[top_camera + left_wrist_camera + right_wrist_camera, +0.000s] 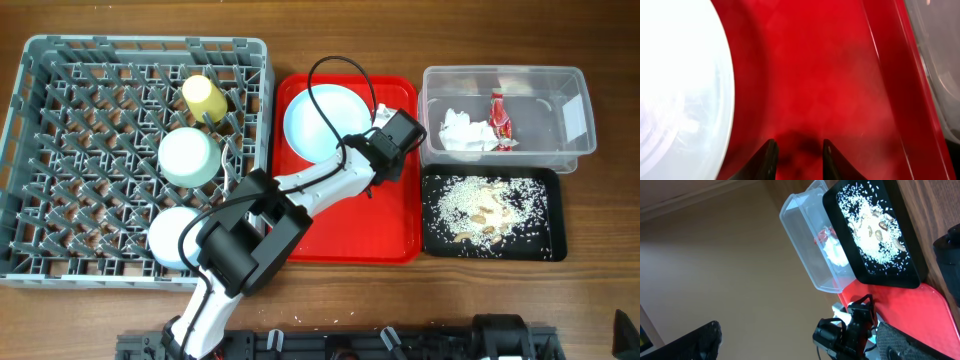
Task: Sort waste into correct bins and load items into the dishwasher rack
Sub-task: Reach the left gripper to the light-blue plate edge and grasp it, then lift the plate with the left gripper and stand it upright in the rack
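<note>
The grey dishwasher rack [40, 150] at the left holds the yellow cup [205, 95] and the pale green bowl [190, 157]. The light blue plate [325, 122] lies on the flat red tray [350, 220]; it also shows in the left wrist view [680, 90]. My left gripper [388, 120] [799, 150] is open and empty, low over the tray's right middle, right of the plate. The clear tub [560, 85] holds the white napkin [465, 130] and the red wrapper [498, 120]. The black tray [555, 240] holds rice scraps [485, 205]. My right gripper [800, 330] is open and empty. Spoon and fork are not clearly visible.
Another pale round dish [170, 235] sits at the rack's near edge. A bit of white [383, 108] shows beside my left gripper; I cannot tell what it is. The tub and black tray stand right of the red tray, also in the right wrist view [805, 245].
</note>
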